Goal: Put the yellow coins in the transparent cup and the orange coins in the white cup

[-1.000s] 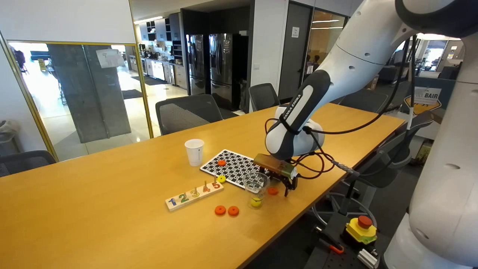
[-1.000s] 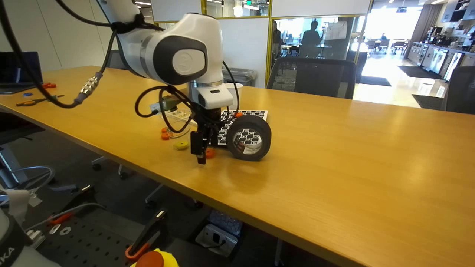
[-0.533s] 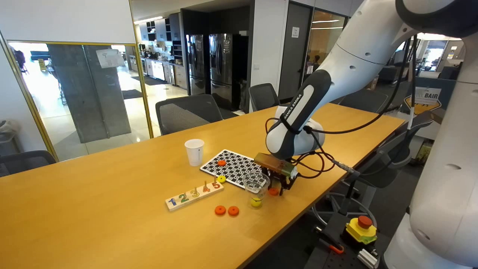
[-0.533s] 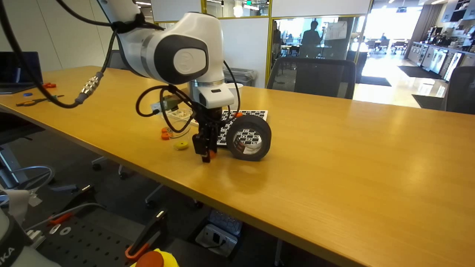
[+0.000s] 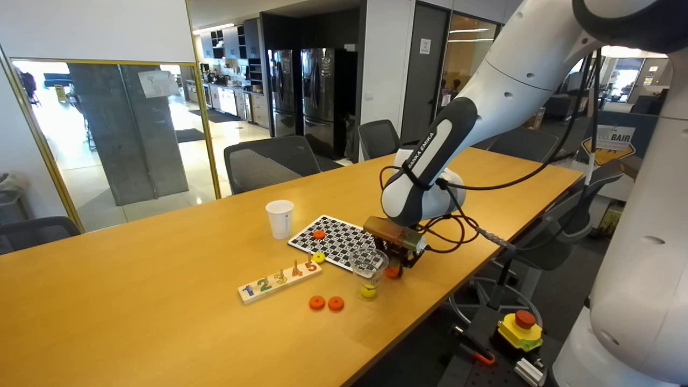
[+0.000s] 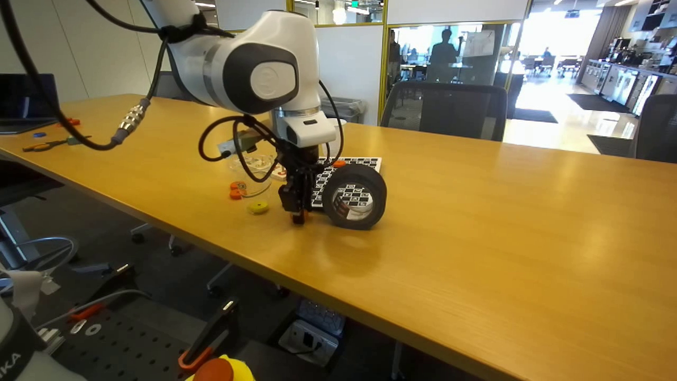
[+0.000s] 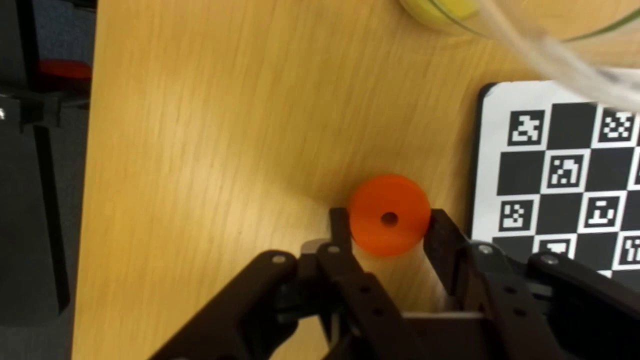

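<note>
My gripper [image 7: 389,214] is shut on an orange coin [image 7: 390,195], which lies flat between both fingertips and touches each. Coin and fingers stand low over the table; a small gap beneath cannot be made out. Close by, the transparent cup [image 5: 370,267] stands upright, a yellow coin [image 5: 368,291] showing through its base. Two orange coins [image 5: 317,302] lie side by side on the table, and another orange coin [image 5: 319,235] rests on the checkered board. A second yellow coin [image 5: 319,258] sits at the board's edge. Beyond it is the upright white cup [image 5: 280,219], partly hidden in an exterior view.
The checkered board [image 5: 338,244] lies right beside my gripper. A wooden number strip with pegs [image 5: 279,282] is in front of it. A black tape roll [image 6: 355,197] stands on edge near the gripper. The table edge [image 7: 87,200] runs close by.
The jaws have come together around the orange coin. Since then the gripper has shifted a little, and the coin appears to have moved with it.
</note>
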Available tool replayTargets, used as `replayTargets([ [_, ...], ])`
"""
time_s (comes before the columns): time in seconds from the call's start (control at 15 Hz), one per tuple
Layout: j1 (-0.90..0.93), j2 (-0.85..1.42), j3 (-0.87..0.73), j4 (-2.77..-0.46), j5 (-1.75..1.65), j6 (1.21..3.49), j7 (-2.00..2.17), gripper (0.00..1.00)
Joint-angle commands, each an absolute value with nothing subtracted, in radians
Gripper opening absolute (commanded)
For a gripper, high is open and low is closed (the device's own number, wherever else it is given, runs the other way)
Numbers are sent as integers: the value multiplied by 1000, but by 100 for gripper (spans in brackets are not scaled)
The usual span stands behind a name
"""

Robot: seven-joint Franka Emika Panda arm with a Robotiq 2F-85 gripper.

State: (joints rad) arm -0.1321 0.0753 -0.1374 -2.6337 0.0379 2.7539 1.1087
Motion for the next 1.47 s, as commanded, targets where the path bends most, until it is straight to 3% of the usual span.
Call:
replayTargets([
  [0.0, -101, -11, -149, -2630, -58, 2751, 1146, 17],
  [0.53, -50, -45, -22, -2414, -129, 2606, 1113, 17],
  [1.4, 2, 229, 2, -1890, -58, 2443, 1082, 17],
])
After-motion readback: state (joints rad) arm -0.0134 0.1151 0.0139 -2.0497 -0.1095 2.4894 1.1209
